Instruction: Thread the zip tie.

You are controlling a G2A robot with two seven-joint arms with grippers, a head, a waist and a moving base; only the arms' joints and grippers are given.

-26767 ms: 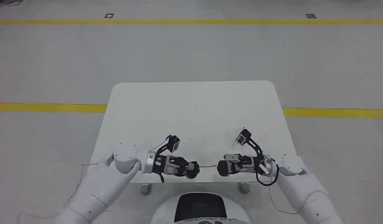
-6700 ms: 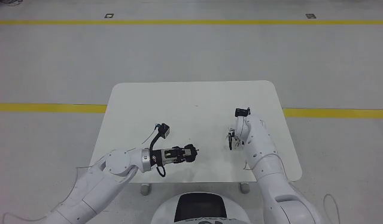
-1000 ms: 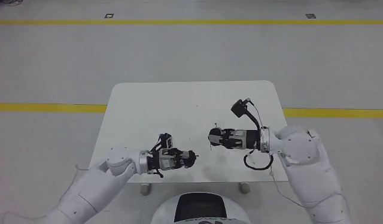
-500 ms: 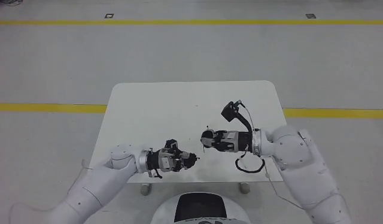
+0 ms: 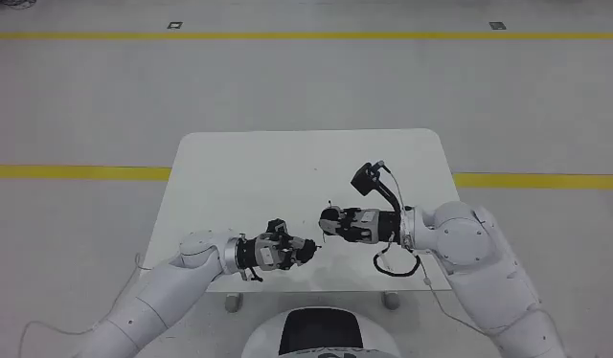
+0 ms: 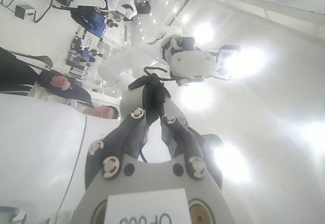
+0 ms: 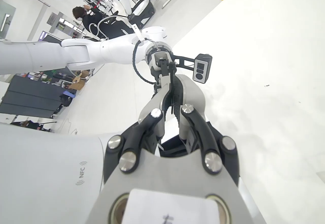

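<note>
The left claw [image 6: 151,98] and right claw [image 7: 173,88] meet tip to tip above the near part of the table [image 5: 287,167]. Each is pinched tight on a part of the black zip tie [image 7: 172,74] held between them. The tail should probably line up squarely with the head's slot, then slide in slowly, with neither grip slackening or twisting.

Both grippers sit over the near part of the table [image 5: 287,157], close to mid-width. The left gripper [image 5: 307,249] lies to the left and nearer the robot. The right gripper [image 5: 325,226] lies just right of it and slightly farther back, with the tips almost meeting. The zip tie [image 6: 151,98] runs between them, pinched in each gripper's fingers.
</note>
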